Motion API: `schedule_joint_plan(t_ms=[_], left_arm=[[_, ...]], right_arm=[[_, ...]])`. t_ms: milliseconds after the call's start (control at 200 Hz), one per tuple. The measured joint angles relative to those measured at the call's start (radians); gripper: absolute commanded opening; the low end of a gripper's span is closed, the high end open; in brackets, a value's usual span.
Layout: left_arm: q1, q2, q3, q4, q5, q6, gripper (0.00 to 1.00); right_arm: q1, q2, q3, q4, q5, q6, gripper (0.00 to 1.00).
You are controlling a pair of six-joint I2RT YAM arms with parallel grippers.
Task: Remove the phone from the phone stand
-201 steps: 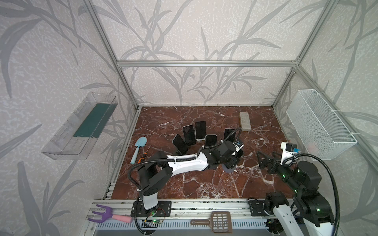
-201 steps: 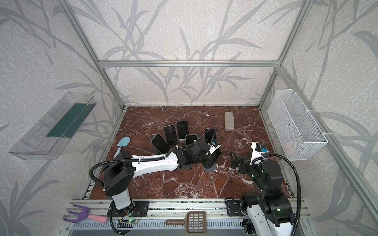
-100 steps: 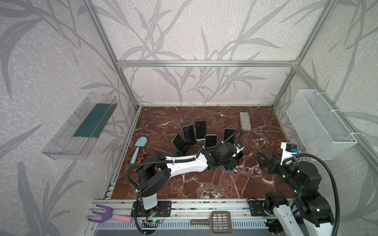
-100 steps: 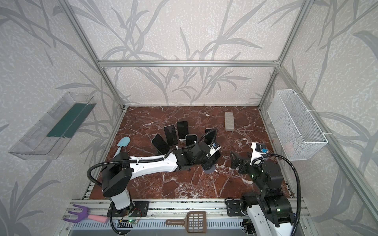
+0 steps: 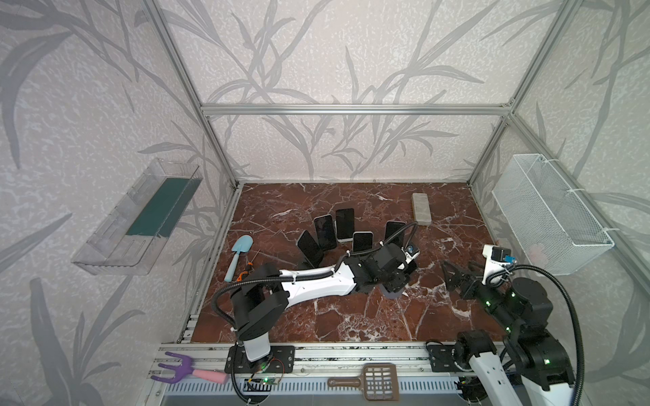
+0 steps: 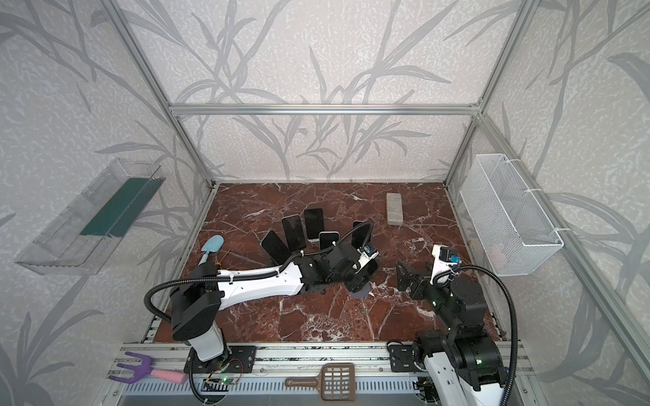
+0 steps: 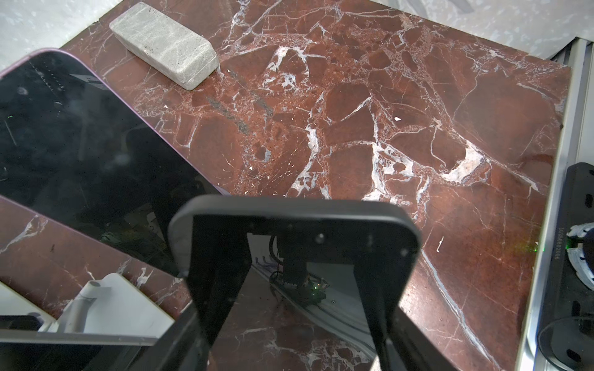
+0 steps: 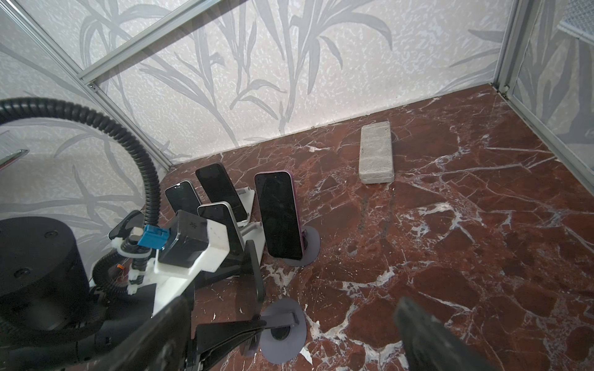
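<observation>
Pinching phone (image 7: 295,225) by long edges with left gripper (image 7: 289,321), near round base of stand (image 8: 289,340) (seating hidden); side hold presumably allows a straight lift-out. Right gripper (image 5: 457,276) spread, parked well apart.

Left jaws seemingly clamp a dark phone (image 7: 299,225).
</observation>
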State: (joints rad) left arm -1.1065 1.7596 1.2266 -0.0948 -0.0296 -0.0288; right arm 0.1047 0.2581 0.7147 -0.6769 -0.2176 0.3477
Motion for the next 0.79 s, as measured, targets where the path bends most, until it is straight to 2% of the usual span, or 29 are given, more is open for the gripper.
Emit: schedule_joint_plan(t_ms=[450, 795], left_arm=[[0.0, -0.05, 0.028, -0.043, -0.025, 0.012, 0.62], [-0.001, -0.126, 0.04, -0.103, -0.142, 0.043, 0.62]], right_arm=[[0.0, -0.005, -0.004, 0.015, 0.0, 0.001, 0.99], [0.0, -0.002, -0.006, 0.046, -0.011, 0.015, 1.0]])
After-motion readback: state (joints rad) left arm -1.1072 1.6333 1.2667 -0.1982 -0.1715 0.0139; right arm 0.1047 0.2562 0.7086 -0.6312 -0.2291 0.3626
